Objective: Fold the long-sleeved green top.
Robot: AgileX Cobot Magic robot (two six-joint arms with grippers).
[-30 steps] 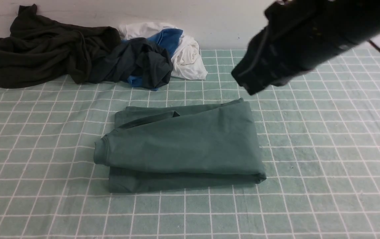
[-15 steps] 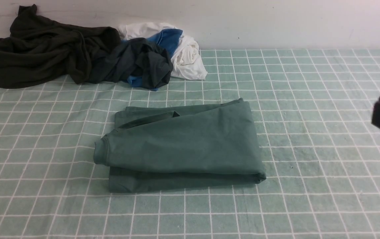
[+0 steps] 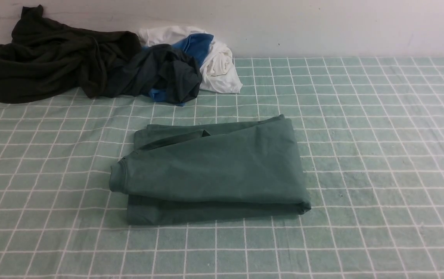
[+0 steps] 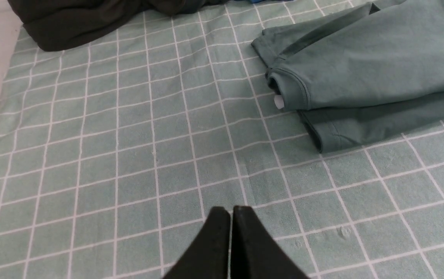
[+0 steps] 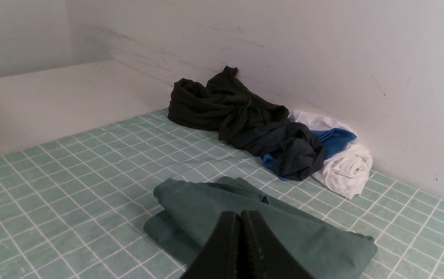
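Green long-sleeved top (image 3: 210,170), a muted teal-green jersey garment, lies folded into a compact rectangle on the pale green checked cloth (image 3: 380,155) with white grid lines, its ribbed cuff end (image 4: 284,91) turned toward the robot's left side. Neither arm shows in the front view.

From the left wrist camera, the left gripper (image 4: 231,211) hangs over bare checked cloth with its two black jaws pressed together and nothing between them; the top sits ahead of its tips and off toward the robot's right, well apart from them, with a small white tag (image 4: 279,101) showing at the cuff opening.

From the right wrist camera, the right gripper (image 5: 240,215) has its black jaws closed on nothing as well; the folded top (image 5: 284,228) lies just beyond and beneath the tips, without visible contact.

Farther past both grippers, against the white wall (image 3: 322,27), sit a crumpled very dark olive-black garment (image 3: 51,62), a dark navy-grey garment (image 3: 167,75), and bunched blue and white cloth (image 3: 214,58).
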